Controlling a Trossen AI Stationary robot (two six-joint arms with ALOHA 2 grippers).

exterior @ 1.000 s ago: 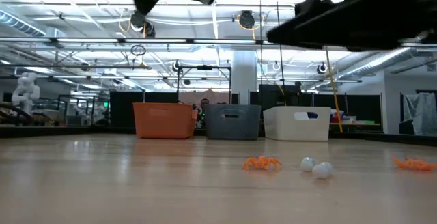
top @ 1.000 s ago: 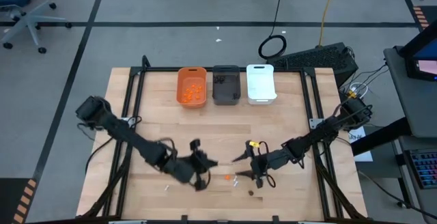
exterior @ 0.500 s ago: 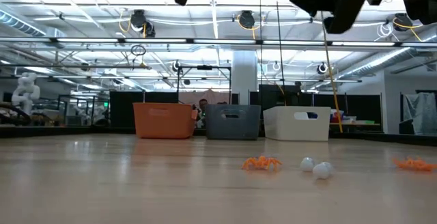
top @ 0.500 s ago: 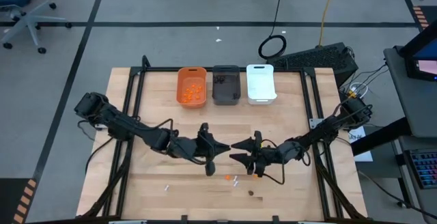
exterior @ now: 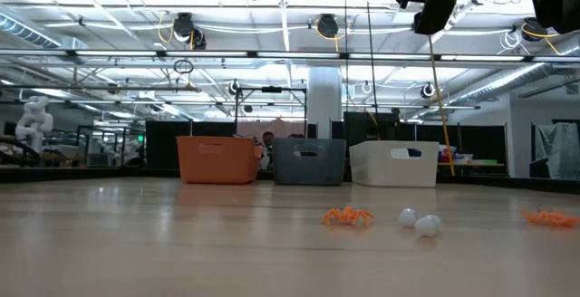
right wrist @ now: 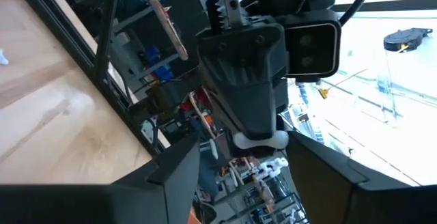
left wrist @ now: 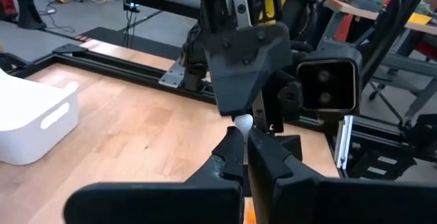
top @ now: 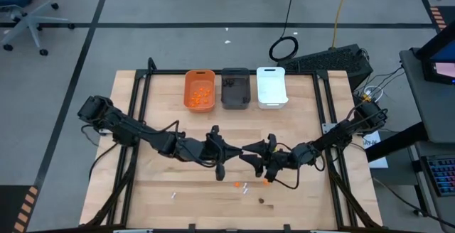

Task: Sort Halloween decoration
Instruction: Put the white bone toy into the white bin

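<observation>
Halloween decoration, high view: loose bits (top: 242, 186) near the surface's front edge, both hands meeting mid-surface. Left wrist view: left hand (left wrist: 244, 136) pinched shut on a white piece (left wrist: 243, 121). Right wrist view: right hand (right wrist: 263, 157) gapes wide around it; mistimed handover, it drops.

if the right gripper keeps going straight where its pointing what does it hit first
Most likely the white piece pinched in the left gripper, which faces the open right gripper nose to nose above the table's middle; the remaining gap is hard to judge.
</observation>
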